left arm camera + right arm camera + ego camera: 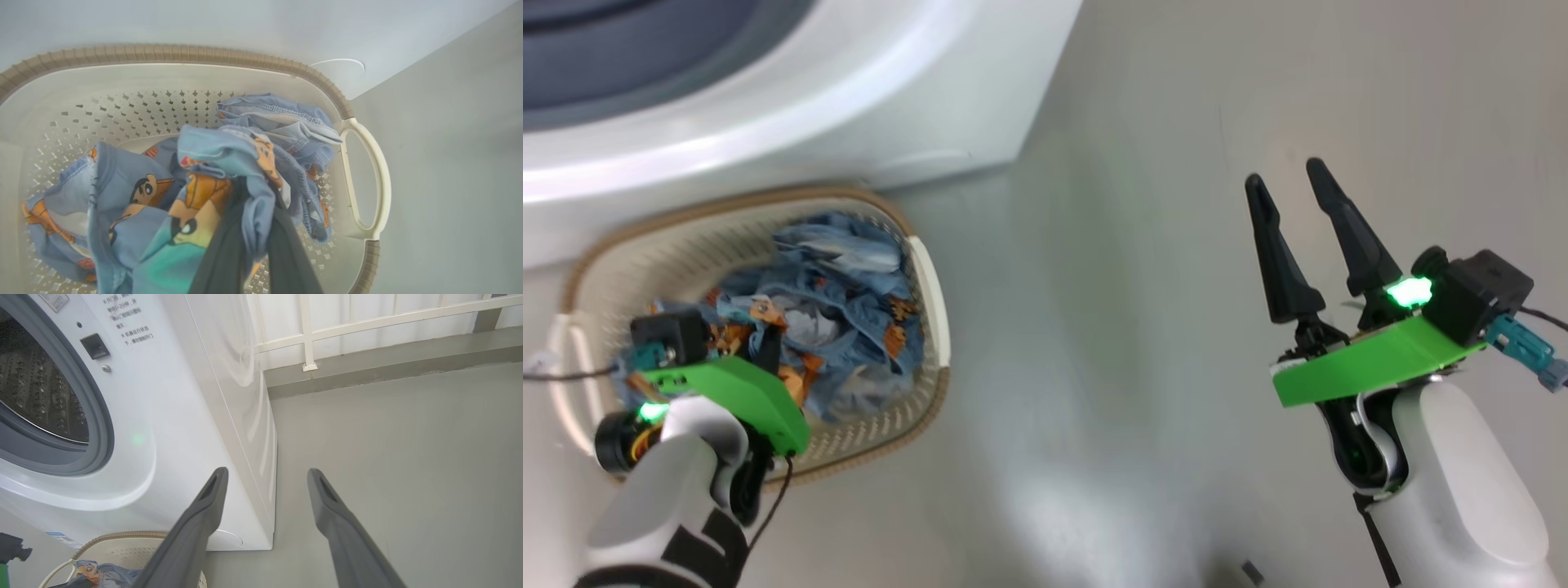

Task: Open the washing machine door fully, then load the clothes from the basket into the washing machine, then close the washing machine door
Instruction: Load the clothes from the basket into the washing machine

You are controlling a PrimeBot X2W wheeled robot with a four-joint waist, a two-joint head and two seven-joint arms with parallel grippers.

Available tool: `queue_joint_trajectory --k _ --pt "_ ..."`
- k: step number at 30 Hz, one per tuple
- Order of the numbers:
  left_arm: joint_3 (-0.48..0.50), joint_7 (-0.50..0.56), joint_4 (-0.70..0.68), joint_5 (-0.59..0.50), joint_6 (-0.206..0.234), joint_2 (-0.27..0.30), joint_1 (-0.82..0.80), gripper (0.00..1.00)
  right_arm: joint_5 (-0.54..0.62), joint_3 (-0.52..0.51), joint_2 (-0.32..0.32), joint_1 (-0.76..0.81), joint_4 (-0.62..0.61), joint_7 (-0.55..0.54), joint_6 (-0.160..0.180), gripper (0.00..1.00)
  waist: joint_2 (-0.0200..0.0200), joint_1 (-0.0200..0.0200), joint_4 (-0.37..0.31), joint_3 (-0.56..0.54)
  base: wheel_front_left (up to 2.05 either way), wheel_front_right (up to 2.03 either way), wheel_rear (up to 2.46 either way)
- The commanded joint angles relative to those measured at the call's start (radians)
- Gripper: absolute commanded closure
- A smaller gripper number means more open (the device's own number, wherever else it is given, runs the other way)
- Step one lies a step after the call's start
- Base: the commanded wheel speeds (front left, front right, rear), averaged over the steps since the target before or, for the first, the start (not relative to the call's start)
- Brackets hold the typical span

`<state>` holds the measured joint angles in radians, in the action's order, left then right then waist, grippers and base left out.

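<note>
Left wrist view has the left gripper (253,204) pinched shut on a bunched fold of the clothes (135,192), heaped in the basket (81,90) on the floor (1135,327) before the washer (171,416); the right gripper (1285,173) hangs wide open and empty, well apart. Soft, light, floppy cloth like this will likely trail and catch the rim (163,53), so a thick gather mid-heap seems the best hold. Left fingertips are buried in fabric, so how much is caught cannot be told, and the drum (36,388) is cut off
</note>
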<state>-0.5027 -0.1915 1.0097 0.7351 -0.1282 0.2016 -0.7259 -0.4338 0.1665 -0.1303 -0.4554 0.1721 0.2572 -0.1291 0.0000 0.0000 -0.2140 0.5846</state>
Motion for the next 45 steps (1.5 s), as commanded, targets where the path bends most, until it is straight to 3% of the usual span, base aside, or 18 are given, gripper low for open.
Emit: queue_joint_trajectory --k 1,14,30,45 --pt "0.015 -0.017 -0.027 0.02 -0.002 0.038 0.03 1.0 -0.009 0.014 -0.006 0.036 -0.018 0.005 -0.002 0.0 0.0 0.0 0.049 -0.091 0.0 0.0 0.0" --pt "0.003 -0.069 -0.262 0.114 -0.002 0.06 0.159 1.0 -0.022 0.014 -0.052 0.117 0.011 0.005 -0.002 0.0 0.0 0.0 0.107 -0.283 0.0 0.0 0.0" --pt "0.218 -0.07 -0.657 -0.02 0.041 0.022 0.355 1.0 -0.046 0.008 -0.086 0.205 0.026 0.005 -0.002 0.0 0.0 0.0 0.141 -0.426 0.0 0.0 0.0" --pt "0.268 -0.065 -0.92 -0.109 0.109 0.014 0.441 1.0 -0.057 0.02 -0.108 0.229 0.029 0.005 -0.002 0.0 0.0 0.0 0.142 -0.454 0.0 0.0 0.0"
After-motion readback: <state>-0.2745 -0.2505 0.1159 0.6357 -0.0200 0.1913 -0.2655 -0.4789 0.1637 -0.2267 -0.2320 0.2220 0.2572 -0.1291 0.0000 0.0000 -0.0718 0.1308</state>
